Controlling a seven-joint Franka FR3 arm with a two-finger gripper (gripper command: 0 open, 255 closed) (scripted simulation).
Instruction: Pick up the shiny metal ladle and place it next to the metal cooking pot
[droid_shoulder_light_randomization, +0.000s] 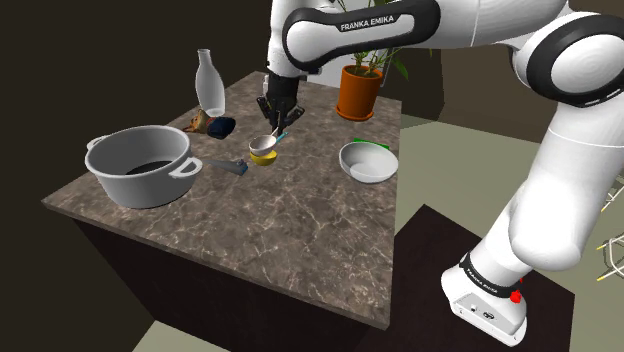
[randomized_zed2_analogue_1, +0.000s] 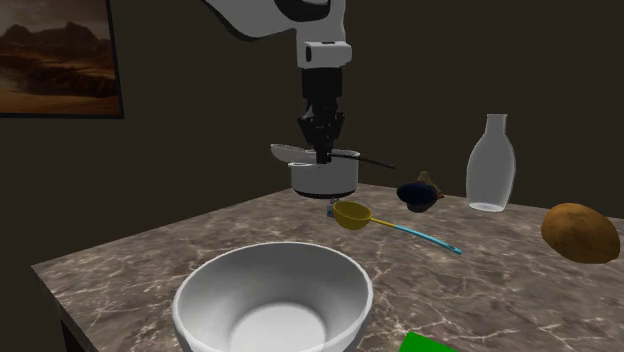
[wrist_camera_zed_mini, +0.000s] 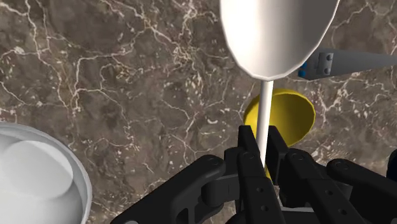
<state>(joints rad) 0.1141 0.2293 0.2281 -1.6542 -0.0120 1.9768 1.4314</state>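
The ladle (wrist_camera_zed_mini: 277, 32) is held clear of the tabletop (droid_shoulder_light_randomization: 300, 230), its thin handle clamped in the tool (wrist_camera_zed_mini: 261, 143), above a yellow scoop (wrist_camera_zed_mini: 289, 114). The pot (droid_shoulder_light_randomization: 140, 165) stands to the shoulder view's left. On so narrow a grip the bowl could be swung round, and the pot rim struck on lowering

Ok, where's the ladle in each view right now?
Shoulder view: ladle above centre, in the gripper, right of the pot.
Second exterior view: ladle upper middle, held level in front of the pot.
Wrist view: pale bowl ahead, handle clasped between the fingers.
Shared landmark: the yellow scoop lying below it.
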